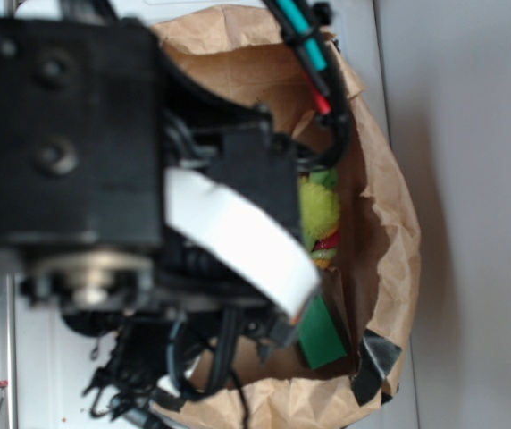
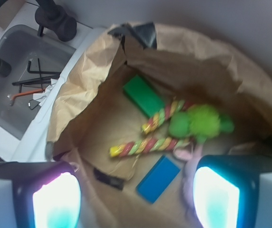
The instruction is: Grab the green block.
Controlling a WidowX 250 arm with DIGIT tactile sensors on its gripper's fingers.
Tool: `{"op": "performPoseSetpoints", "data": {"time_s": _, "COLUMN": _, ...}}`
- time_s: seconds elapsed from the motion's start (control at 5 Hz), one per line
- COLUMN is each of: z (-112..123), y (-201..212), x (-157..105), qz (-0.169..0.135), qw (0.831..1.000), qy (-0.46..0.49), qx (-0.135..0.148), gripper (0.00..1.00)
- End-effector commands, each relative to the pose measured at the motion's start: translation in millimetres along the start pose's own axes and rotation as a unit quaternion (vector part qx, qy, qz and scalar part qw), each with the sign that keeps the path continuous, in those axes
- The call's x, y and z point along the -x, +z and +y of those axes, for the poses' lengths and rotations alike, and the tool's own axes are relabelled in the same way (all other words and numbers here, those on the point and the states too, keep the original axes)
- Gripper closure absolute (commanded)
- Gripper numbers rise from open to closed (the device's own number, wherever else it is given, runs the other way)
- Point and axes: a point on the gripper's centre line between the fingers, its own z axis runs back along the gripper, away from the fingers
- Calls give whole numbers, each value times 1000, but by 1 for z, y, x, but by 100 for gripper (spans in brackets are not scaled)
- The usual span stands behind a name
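In the exterior view, the robot arm (image 1: 68, 134) fills the left and centre as a dark, blurred mass, with a white band across its lower part. It hangs over a brown paper bag (image 1: 389, 223) whose crumpled rim opens around it. Inside the bag, the green block (image 1: 320, 332) lies low on the right, partly covered by the arm, near a patch of dark tape (image 1: 376, 357) on the bag's rim. Above the block a fuzzy lime-green plush toy (image 1: 321, 210) shows beside the arm. The gripper itself is hidden in this view.

In the wrist view, the gripper (image 2: 136, 199) stands open: its two fingers (image 2: 55, 202) sit wide apart at the bottom corners, holding nothing, above the bag's floor (image 2: 105, 128). The green block lies flat toward the far wall of the bag (image 2: 142, 95), well clear of both fingers. Just beside it, twisted striped ropes (image 2: 148, 145) run across the middle, joined to the plush toy (image 2: 201, 121) on the right. A blue block (image 2: 158, 179) lies nearer the gripper, between the fingers. Outside the bag at the left, hex keys (image 2: 34, 78) lie in a grey tray.
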Motion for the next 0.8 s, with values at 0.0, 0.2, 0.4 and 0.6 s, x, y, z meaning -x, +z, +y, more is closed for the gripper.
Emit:
{"op": "performPoseSetpoints", "data": {"time_s": 0.0, "z": 26, "y": 1, "x": -12, "qz": -17, "qw": 999, "qy": -16, "qx": -46, "gripper": 0}}
{"op": "performPoseSetpoints", "data": {"time_s": 0.2, "z": 30, "y": -9, "x": -9, "qz": -13, "qw": 998, "qy": -33, "qx": -50, "gripper": 0}}
{"op": "performPoseSetpoints", "data": {"time_s": 0.4, "z": 33, "y": -17, "x": -4, "qz": -14, "qw": 997, "qy": -61, "qx": -40, "gripper": 0}}
{"op": "performPoseSetpoints", "data": {"time_s": 0.6, "z": 32, "y": -30, "x": -4, "qz": -12, "qw": 994, "qy": -101, "qx": -40, "gripper": 0}}
